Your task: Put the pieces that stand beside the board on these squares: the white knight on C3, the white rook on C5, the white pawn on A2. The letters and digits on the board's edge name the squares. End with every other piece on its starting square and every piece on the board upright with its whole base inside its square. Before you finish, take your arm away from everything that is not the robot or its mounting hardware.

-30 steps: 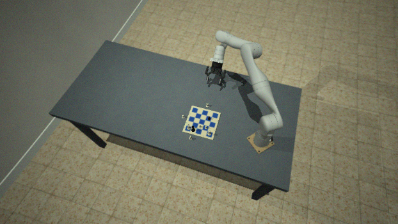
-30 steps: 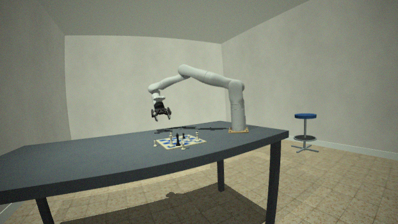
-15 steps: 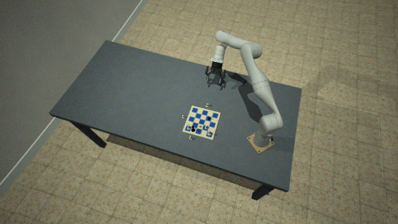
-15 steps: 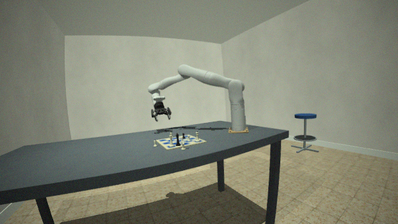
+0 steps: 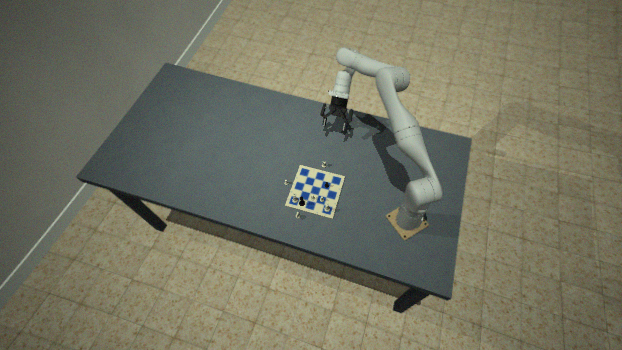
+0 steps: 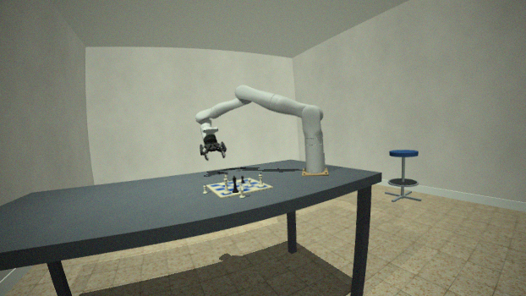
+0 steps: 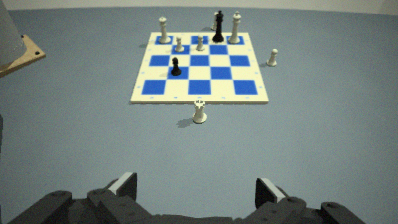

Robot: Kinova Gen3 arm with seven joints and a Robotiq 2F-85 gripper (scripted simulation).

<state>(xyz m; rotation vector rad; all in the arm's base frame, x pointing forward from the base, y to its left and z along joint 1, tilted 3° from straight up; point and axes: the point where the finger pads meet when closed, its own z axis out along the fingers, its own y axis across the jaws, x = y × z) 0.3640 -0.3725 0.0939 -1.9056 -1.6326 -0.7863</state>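
Note:
The blue-and-cream chessboard (image 5: 315, 191) lies on the dark table; it also shows in the wrist view (image 7: 199, 66) and the exterior view (image 6: 239, 186). A white rook (image 7: 199, 111) stands on the table just off the board's near edge. A white pawn (image 7: 272, 57) stands off its right edge. A white piece, likely the knight (image 7: 214, 21), stands behind the far edge, partly hidden by a black king (image 7: 218, 27). On the board are a black pawn (image 7: 175, 66) and several white pieces along the far rows. My gripper (image 7: 196, 189) is open and empty, high above the table (image 5: 335, 121), well short of the rook.
The arm's base plate (image 5: 407, 222) is fixed to the table beside the board and shows at the left edge of the wrist view (image 7: 20, 55). A blue stool (image 6: 402, 173) stands on the floor beyond the table.

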